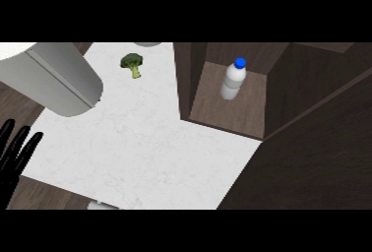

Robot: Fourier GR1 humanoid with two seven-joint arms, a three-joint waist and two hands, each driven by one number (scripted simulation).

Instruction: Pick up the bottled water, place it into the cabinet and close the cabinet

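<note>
The left hand (pixel 16 150) is cut off by the view's left edge. Only its black fingers are seen, held straight, slightly apart and touching no object. A large grey cylinder (pixel 51 78) is cropped at the top left corner and cannot be identified. A pale item (pixel 147 44) at the top edge is mostly hidden. The counter (pixel 145 147) is white and faintly veined, and a broccoli floret (pixel 132 63) lies on it. The bottled water (pixel 232 81), white with a blue cap, is found upright inside the open dark wood cabinet (pixel 187 78). Any lettering on it cannot be read.
</note>
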